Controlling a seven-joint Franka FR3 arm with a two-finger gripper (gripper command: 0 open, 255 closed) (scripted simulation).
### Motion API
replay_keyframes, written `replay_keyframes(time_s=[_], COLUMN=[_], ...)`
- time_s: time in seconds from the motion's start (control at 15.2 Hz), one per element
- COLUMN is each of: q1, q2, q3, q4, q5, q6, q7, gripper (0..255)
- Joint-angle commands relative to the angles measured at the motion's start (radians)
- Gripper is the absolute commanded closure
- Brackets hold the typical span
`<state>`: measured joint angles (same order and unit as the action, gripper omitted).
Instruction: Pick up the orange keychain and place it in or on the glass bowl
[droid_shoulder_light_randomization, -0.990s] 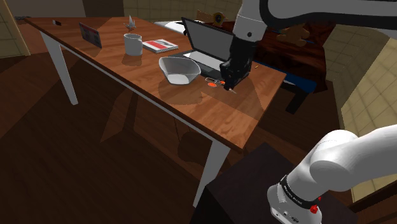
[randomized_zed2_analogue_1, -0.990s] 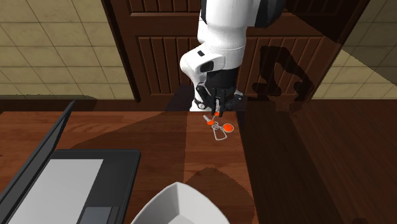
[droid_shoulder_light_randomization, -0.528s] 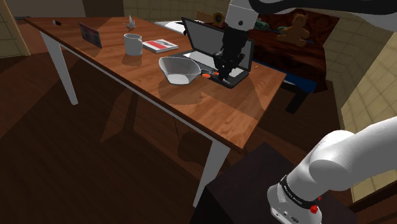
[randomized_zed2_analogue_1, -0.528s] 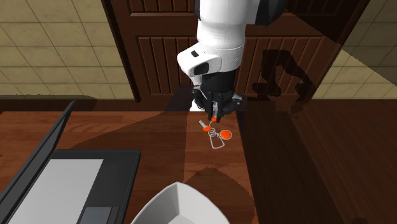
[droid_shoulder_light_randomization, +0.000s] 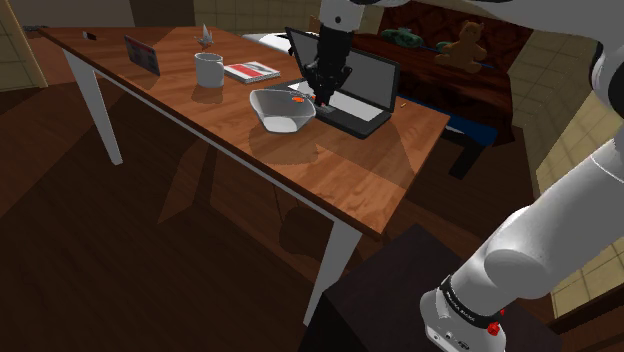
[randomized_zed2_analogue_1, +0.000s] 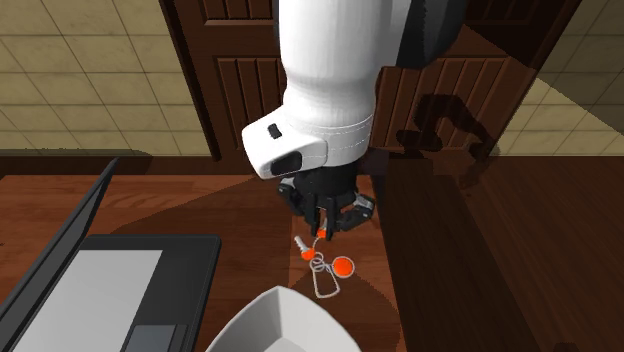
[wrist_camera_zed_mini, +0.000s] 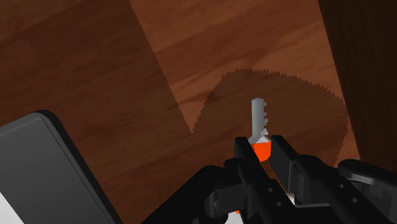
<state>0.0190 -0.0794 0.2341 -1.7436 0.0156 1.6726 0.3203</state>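
While its orange key head is clasped between the narrowed fingers of the pincer (randomized_zed2_analogue_1: 323, 230), the keychain (randomized_zed2_analogue_1: 342, 266) is held in the air above the desk (randomized_zed2_analogue_1: 450, 270), its wire ring and an orange disc dangling below the grip. In the second exterior view, the ring is seen just above the near tip of the bowl's (randomized_zed2_analogue_1: 285, 325) pale rim, and the open laptop (randomized_zed2_analogue_1: 110, 285) is seen at that view's left. In the shoulder view, the pincer (droid_shoulder_light_randomization: 320, 98) is placed between the laptop (droid_shoulder_light_randomization: 355, 95) and the white bowl (droid_shoulder_light_randomization: 272, 112), and an orange spot of the keychain (droid_shoulder_light_randomization: 299, 99) is seen against the bowl's rim on the laptop's side; it appears to hang over the bowl's edge, though whether inside the rim or just beside it cannot be told. In the wrist view, the orange head of the keychain (wrist_camera_zed_mini: 259, 150) is gripped by the pincer (wrist_camera_zed_mini: 261, 156), a grey toothed blade is seen sticking out past the fingertips, and a round shadow is cast on the wood of the desk (wrist_camera_zed_mini: 191, 57) beneath. A mug (droid_shoulder_light_randomization: 208, 68) and a red book (droid_shoulder_light_randomization: 251, 71) are set farther along the desk (droid_shoulder_light_randomization: 350, 180), well apart from the pincer.
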Motion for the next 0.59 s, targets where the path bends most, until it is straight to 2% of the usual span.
replay_keyframes(time_s=[0.0, 0.4, 0.46, 0.53], q1=[-0.004, 0.012, 0.019, 0.034], q2=[0.086, 0.37, 0.426, 0.526], q3=[-0.002, -0.004, -0.006, -0.009], q4=[0.098, 0.473, 0.556, 0.707], q5=[-0.02, -0.084, -0.096, -0.116], q6=[-0.014, -0.113, -0.14, -0.193], q7=[-0.003, 0.0, -0.001, -0.004], gripper=[255, 255, 255, 255])
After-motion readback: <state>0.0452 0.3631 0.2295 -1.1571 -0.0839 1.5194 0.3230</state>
